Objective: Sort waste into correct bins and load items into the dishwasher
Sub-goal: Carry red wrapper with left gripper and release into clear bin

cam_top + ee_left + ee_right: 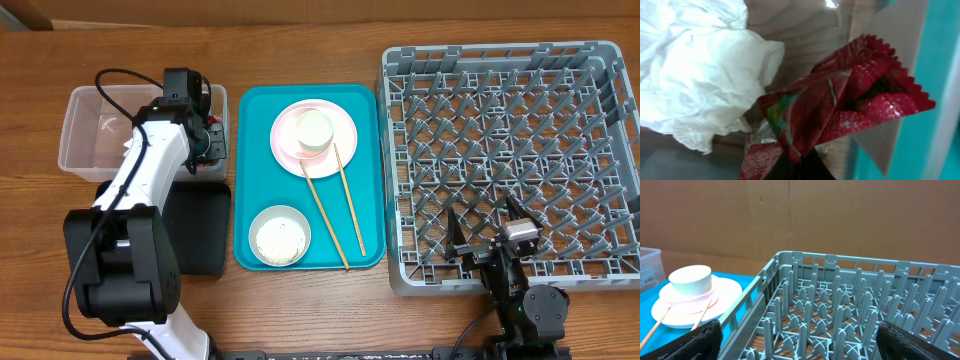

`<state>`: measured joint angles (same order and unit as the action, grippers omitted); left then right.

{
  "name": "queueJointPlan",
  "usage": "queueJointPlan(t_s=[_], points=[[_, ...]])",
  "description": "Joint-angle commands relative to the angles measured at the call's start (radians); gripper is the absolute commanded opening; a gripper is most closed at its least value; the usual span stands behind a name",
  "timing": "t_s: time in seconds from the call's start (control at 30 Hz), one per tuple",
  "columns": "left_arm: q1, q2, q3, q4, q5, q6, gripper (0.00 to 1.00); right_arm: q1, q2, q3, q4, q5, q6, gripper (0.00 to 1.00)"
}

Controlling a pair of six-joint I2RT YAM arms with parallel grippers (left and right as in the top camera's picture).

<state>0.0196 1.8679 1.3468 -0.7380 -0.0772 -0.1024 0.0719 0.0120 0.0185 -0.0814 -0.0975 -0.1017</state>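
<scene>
In the left wrist view the dark jaws of my left gripper [810, 167] are shut on the lower end of a crumpled red wrapper [840, 100]. A crumpled white tissue [695, 75] lies just left of it. From overhead, the left gripper [203, 140] hangs at the right end of the clear tub [85, 135]. On the teal tray [365, 110] a white cup [314, 130] stands on a pink plate [340, 125]. There are also a bowl of rice [280, 236] and two chopsticks [338, 205]. My right gripper [487, 235] stands open over the near edge of the grey dish rack [510, 150], holding nothing.
A black tray [205, 225] sits in front of the clear tub, partly under my left arm. The right wrist view shows the rack's pegs [840, 305] between the spread fingers [700, 340], with the cup and plate [690, 282] off to the left. Brown cardboard closes the back.
</scene>
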Motion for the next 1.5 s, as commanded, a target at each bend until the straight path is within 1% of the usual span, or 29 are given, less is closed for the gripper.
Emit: queueJointPlan(t_s=[0.0,0.03,0.17,0.33,0.43,0.5,0.53,0.6,0.67,0.73,0.77,0.83,0.9,1.0,1.1,1.23,1.3,1.47], points=[[-0.003,0.010,-0.002,-0.001,0.105,-0.006,0.09,-0.002,-0.009,-0.011,0.005,-0.001,0.000,1.00],[-0.003,0.010,-0.002,0.002,0.148,-0.006,0.09,-0.001,-0.009,-0.011,0.005,-0.001,0.000,1.00],[-0.003,0.010,-0.002,0.006,0.233,-0.006,0.13,-0.002,-0.009,-0.011,0.005,-0.001,0.000,1.00],[-0.003,0.010,-0.002,0.005,0.254,-0.006,0.15,-0.002,-0.009,-0.011,0.005,-0.001,0.000,1.00],[-0.003,0.010,-0.002,0.005,0.249,0.004,0.19,-0.002,-0.009,-0.011,0.005,-0.001,0.000,1.00],[-0.002,0.010,0.007,0.001,0.206,0.014,0.18,-0.002,-0.009,-0.011,0.005,-0.001,0.000,1.00],[0.000,0.009,0.018,-0.006,0.159,0.017,0.17,-0.002,-0.009,-0.011,0.005,-0.001,0.000,1.00],[0.000,0.009,0.042,-0.021,0.089,0.018,0.13,-0.001,-0.009,-0.011,0.005,-0.001,0.000,1.00],[0.000,0.008,0.091,-0.052,0.010,0.029,0.04,-0.002,-0.009,-0.011,0.005,-0.001,0.000,1.00],[0.000,0.007,0.138,-0.094,-0.059,0.023,0.04,-0.001,-0.009,-0.011,0.005,-0.001,0.000,1.00],[0.000,0.007,0.157,-0.113,-0.090,0.000,0.04,-0.002,-0.009,-0.011,0.005,-0.001,0.000,1.00],[0.004,0.007,0.178,-0.137,-0.147,-0.084,0.04,-0.002,-0.009,-0.011,0.005,-0.001,0.000,1.00],[0.016,0.007,0.182,-0.151,-0.166,-0.179,0.04,-0.001,-0.009,-0.011,0.005,-0.001,0.000,1.00],[0.046,0.008,0.182,-0.175,-0.133,-0.349,0.04,-0.002,-0.009,-0.011,0.005,-0.001,0.000,1.00],[0.088,0.008,0.181,-0.182,-0.039,-0.508,0.04,-0.002,-0.009,-0.011,0.005,-0.001,0.000,1.00],[0.149,0.008,0.181,-0.167,0.109,-0.617,0.04,-0.002,-0.009,-0.011,0.005,-0.001,0.000,1.00],[0.175,0.008,0.180,-0.159,0.158,-0.665,0.04,-0.002,-0.009,-0.011,0.005,-0.001,0.000,1.00],[0.214,0.008,0.180,-0.125,0.228,-0.707,0.04,-0.002,-0.009,-0.011,0.005,-0.001,0.000,1.00]])
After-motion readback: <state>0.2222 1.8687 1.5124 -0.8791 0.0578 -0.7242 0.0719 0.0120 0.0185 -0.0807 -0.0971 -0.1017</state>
